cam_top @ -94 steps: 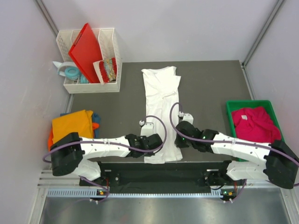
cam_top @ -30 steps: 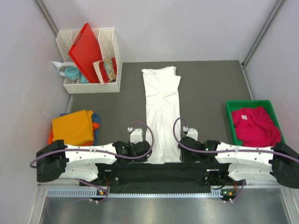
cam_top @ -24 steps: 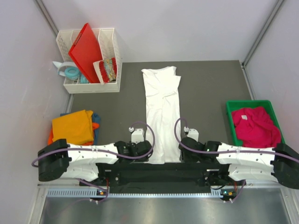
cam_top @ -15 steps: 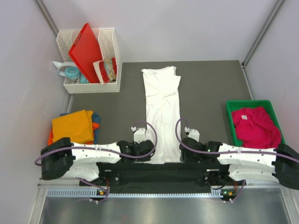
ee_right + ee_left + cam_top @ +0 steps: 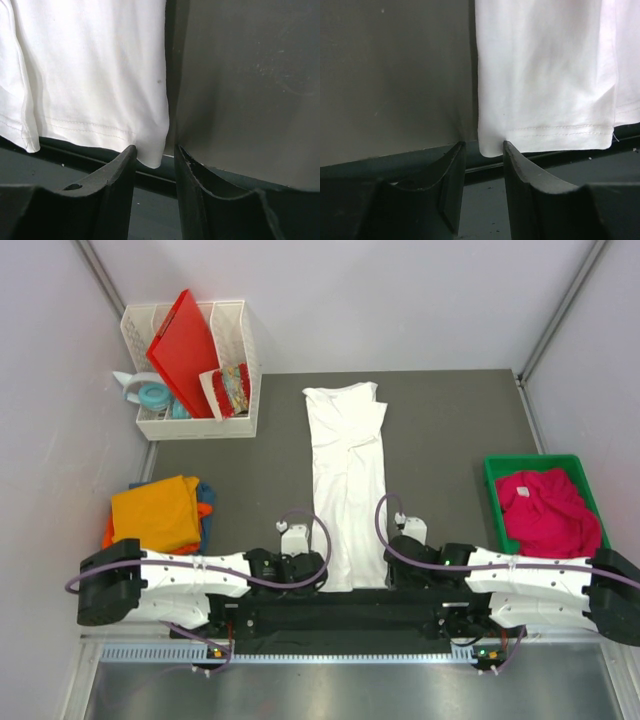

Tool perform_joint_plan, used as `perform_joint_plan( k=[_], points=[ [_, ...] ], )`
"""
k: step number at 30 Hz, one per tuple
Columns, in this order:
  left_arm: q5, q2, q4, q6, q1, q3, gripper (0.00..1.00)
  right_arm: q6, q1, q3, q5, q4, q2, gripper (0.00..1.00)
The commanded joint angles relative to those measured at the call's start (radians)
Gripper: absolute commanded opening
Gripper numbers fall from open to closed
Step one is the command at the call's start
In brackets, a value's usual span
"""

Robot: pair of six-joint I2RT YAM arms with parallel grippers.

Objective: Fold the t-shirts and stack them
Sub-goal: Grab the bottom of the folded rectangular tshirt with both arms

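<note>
White shirt (image 5: 347, 490) lies as a long narrow strip down the middle of the dark tabletop (image 5: 450, 430), folded lengthwise, its stitched hem right at the near edge. Both arms lie low along that near edge, one at each near corner of the strip. Left end effector (image 5: 483, 145): fingers apart, the near left corner of the hem sitting right at the gap between the tips, the cloth not pinched. Right end effector (image 5: 154, 148): same picture, fingers apart, the near right corner of the hem dipping into the gap between them. Off to the left, an orange shirt (image 5: 155, 510) sits on top of a blue shirt (image 5: 206, 490). Off to the right, a magenta shirt (image 5: 548, 510) is heaped in a green bin (image 5: 495, 472). At the far left, a white rack (image 5: 240, 360) holds a red board (image 5: 185, 350) on a slant
</note>
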Motion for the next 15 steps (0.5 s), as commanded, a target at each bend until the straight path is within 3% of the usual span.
perform_joint_plan(
  k=[1,8,15],
  points=[
    [0.001,-0.009,-0.018,-0.043,-0.013,-0.023,0.39,0.005,0.020,-0.007,-0.006,-0.045,0.003,0.37],
    [-0.012,0.063,0.008,-0.035,-0.016,0.001,0.41,0.013,0.023,-0.007,-0.006,-0.042,0.008,0.37],
    [-0.061,-0.012,-0.048,-0.033,-0.022,0.014,0.42,0.028,0.029,-0.006,0.002,-0.056,0.000,0.38]
  ],
)
